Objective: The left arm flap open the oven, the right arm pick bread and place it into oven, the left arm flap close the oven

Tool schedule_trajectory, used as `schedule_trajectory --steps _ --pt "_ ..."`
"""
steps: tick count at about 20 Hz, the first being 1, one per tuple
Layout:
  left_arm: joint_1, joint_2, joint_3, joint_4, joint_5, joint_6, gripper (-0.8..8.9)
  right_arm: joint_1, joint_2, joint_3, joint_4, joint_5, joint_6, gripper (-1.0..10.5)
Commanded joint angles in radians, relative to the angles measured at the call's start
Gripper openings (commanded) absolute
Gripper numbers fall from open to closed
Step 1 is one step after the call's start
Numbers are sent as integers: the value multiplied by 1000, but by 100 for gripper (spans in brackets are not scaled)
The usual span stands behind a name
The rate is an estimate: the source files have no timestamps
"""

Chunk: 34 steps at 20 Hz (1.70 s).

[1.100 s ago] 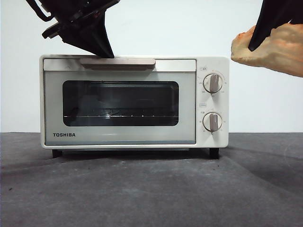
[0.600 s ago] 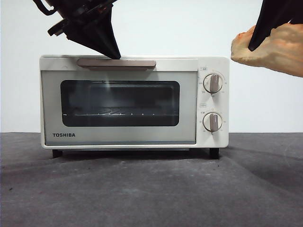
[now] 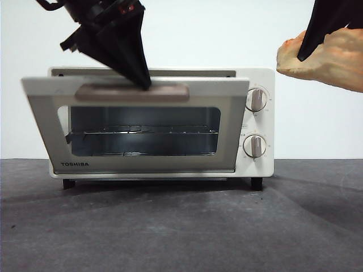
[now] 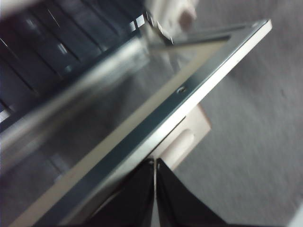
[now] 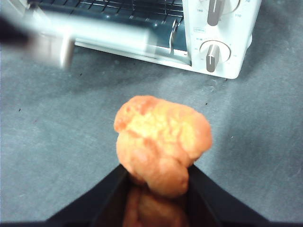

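Inside half-open oven [image 3: 153, 122]: bare wire rack [image 3: 144, 131].

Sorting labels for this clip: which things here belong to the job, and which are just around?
Job:
- oven, door partly open
- left gripper at the door handle
- bread in the right gripper

Just around:
- grey table cloth
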Motion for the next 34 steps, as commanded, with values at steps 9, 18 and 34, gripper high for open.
schedule_trajectory --steps 9,18,34 --pt "-89 28 0 -105 -22 -77 16 8 3 18 10 0 -16 141" --pt "-67 -31 0 -89 -24 -96 16 8 6 18 11 -3 -15 141" --pt "240 -665 -383 -151 -4 -126 15 90 372 129 246 -109 -3 141"
